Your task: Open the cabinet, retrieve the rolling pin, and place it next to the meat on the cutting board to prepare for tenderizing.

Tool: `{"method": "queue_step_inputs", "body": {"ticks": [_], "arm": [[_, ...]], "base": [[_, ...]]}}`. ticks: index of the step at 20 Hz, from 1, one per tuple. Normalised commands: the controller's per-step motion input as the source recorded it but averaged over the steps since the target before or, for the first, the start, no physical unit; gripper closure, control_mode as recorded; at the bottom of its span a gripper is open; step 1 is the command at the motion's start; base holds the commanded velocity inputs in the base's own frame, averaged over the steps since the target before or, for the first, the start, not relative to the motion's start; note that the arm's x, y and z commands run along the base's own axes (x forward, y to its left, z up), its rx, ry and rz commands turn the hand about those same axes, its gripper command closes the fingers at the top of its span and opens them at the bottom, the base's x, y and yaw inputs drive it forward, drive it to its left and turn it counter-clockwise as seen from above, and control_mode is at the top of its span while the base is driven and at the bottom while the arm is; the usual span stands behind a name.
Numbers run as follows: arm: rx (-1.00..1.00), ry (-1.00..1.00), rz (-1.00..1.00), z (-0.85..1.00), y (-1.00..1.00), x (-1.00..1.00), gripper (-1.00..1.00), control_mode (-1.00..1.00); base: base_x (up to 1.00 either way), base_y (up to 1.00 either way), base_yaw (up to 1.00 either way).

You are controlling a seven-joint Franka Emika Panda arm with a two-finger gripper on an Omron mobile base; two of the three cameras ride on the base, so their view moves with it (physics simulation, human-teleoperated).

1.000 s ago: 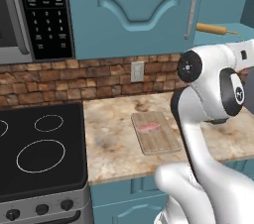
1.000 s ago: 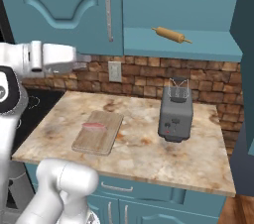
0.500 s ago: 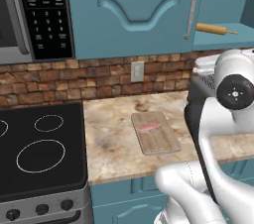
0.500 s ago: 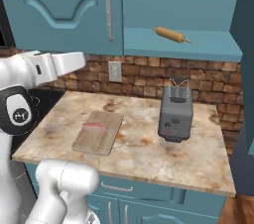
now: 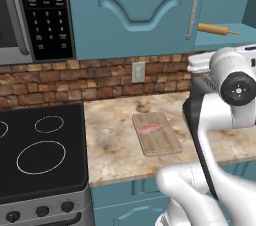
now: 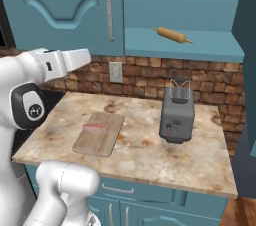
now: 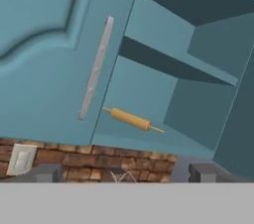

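- Marbled beige counter (image 6: 150,145) under a brick backsplash, teal cabinet (image 6: 65,5) above with one door swung open.
- Pin (image 7: 131,119), a slim tan wooden cylinder, lies on the cabinet's lower shelf, well ahead of the wide-spread jaws of the gripper (image 7: 124,172).
- Pink meat (image 6: 94,127) sits on the grained board (image 6: 100,133); grey toaster (image 6: 177,115) beside.

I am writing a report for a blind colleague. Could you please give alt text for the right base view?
A rolling pin lies on the bottom shelf of an open teal cabinet, above a stone counter. On the counter, a small piece of meat sits on a cutting board, with a grey toaster to its right.
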Motion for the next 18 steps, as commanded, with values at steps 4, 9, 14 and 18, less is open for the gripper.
{"method": "queue_step_inputs", "body": {"ticks": [4,9,14,18], "arm": [[0.04,0.00,0.01,0.00,0.40,0.71,-1.00,-1.00],[0.06,-0.01,0.13,0.00,0.20,0.48,-1.00,-1.00],[0.09,-0.14,0.24,0.00,0.00,0.06,-1.00,-1.00],[0.06,-0.14,0.24,0.00,0.00,0.16,-1.00,-1.00]], "base": [[0.00,0.00,0.00],[0.00,0.00,0.00],[0.00,0.00,0.00],[0.00,0.00,0.00]]}}
